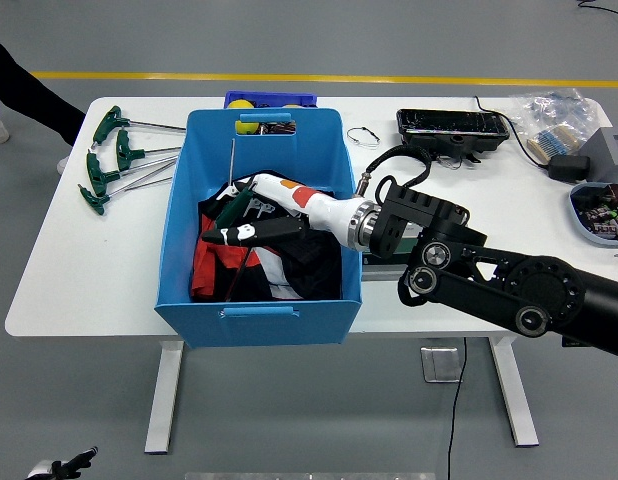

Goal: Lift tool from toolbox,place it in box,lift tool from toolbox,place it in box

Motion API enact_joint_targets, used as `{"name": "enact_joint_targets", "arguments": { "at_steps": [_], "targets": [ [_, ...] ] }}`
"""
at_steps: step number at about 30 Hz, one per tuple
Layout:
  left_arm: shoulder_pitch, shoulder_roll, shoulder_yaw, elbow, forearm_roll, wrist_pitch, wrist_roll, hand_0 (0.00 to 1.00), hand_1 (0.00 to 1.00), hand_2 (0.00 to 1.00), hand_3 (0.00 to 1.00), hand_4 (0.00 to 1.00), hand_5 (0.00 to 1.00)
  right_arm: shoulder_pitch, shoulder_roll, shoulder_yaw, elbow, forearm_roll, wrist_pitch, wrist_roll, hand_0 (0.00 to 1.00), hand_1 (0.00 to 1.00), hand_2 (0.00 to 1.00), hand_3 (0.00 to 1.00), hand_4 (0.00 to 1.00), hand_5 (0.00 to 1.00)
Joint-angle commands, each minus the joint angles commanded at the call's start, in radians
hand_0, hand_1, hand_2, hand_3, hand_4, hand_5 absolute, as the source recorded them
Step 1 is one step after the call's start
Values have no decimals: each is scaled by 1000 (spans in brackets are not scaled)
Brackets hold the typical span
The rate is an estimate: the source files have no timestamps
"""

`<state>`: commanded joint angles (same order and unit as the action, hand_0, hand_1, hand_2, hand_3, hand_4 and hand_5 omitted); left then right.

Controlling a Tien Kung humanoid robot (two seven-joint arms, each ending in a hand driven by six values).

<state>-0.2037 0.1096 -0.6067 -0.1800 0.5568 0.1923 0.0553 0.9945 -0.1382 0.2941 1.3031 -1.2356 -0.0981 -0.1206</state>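
Head view: the right hand [251,215] reaches into the blue box [179,210], fingers curled around a green-handled T-wrench [232,196] whose shaft points up, above black and red cloth [211,255]; more wrenches [114,160] lie on the white table [59,260]
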Motion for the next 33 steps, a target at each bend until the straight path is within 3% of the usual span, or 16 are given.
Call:
{"name": "enact_joint_targets", "arguments": {
  "at_steps": [4, 5, 9, 11, 22, 23, 28, 29, 33],
  "targets": [
    [0, 1, 2, 0, 2, 0, 1, 862, 840, 817, 612, 725, 548, 0, 6, -14, -15, -164, 11, 0, 553, 574, 695, 770, 969, 817],
    [0, 1, 2, 0, 3, 0, 1, 863, 840, 817, 613, 727, 550, -1, 8, -17, -19, -199, 10, -1, 564, 612, 738, 887, 977, 822],
    [1, 0, -1, 0, 9, 0, 2, 863, 840, 817, 613, 727, 550, -7, 10, -23, -28, -310, 6, -4, 564, 612, 738, 887, 977, 822],
    [1, 0, -3, 0, 12, 0, 3, 863, 840, 817, 613, 727, 550, -10, 10, -22, -29, -315, 3, -2, 590, 632, 768, 926, 982, 823],
    [7, -1, -20, 0, 30, 0, 7, 864, 841, 817, 613, 727, 550, -44, -19, 52, -39, -372, -8, 8, 594, 635, 773, 931, 982, 821],
    [7, -1, -21, 0, 32, 0, 8, 865, 842, 817, 613, 728, 551, -50, -25, 63, -41, -375, -8, 10, 612, 646, 777, 869, 981, 814],
    [6, -3, -20, 0, 27, -1, 7, 865, 842, 817, 613, 728, 551, -79, -56, 112, -47, -355, -7, 27, 612, 646, 777, 869, 981, 814],
    [6, -3, -21, 0, 26, -1, 7, 865, 842, 817, 613, 728, 551, -87, -67, 126, -48, -340, -10, 36, 731, 749, 826, 850, 985, 808],
    [5, -5, -18, 0, 16, 0, 5, 865, 842, 817, 613, 728, 551, -117, -107, 169, -51, -285, -22, 66, 731, 749, 826, 850, 985, 808]
  ]
}}
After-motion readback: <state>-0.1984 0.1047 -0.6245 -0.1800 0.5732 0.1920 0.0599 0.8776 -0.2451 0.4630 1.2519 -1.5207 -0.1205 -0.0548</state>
